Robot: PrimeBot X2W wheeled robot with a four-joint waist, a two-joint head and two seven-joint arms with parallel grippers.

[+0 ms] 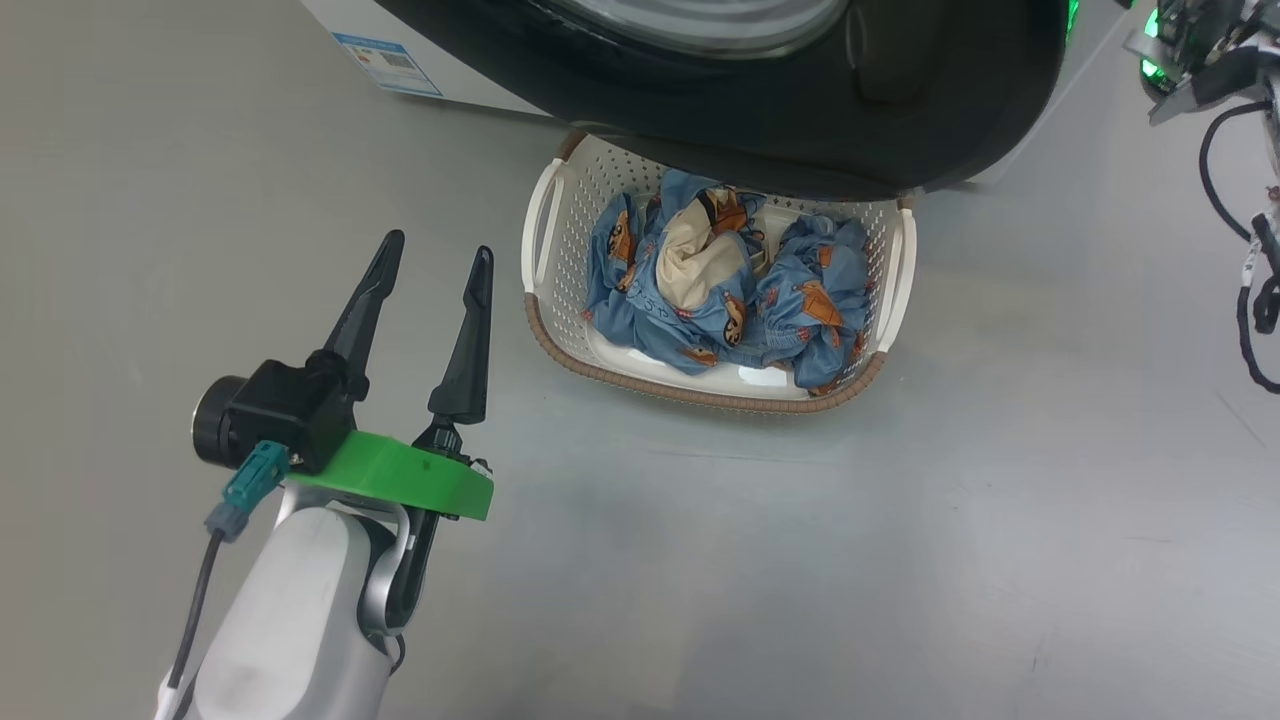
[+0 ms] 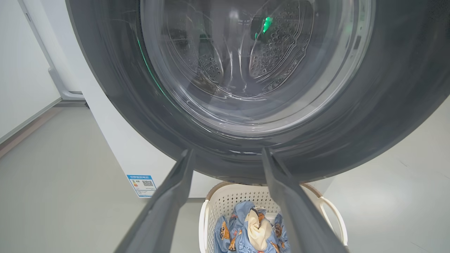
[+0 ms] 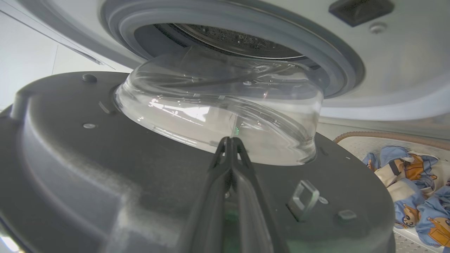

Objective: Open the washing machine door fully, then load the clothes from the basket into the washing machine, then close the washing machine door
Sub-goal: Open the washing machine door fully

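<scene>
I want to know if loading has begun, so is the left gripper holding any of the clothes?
No, the left gripper stands open and empty beside the basket, with the clothes lying inside it.

This looks like a bare test room or a lab arranged as a laundry corner, not a lived-in home. A big white washing machine (image 2: 112, 147) stands directly on a smooth grey floor (image 1: 900, 560), and it carries a blue label (image 1: 388, 63) low on its front. The walls (image 2: 21, 63) are plain white. At one side, loose black cables (image 1: 1215, 170) and a device with green lights (image 1: 1160, 60) are visible.
</scene>
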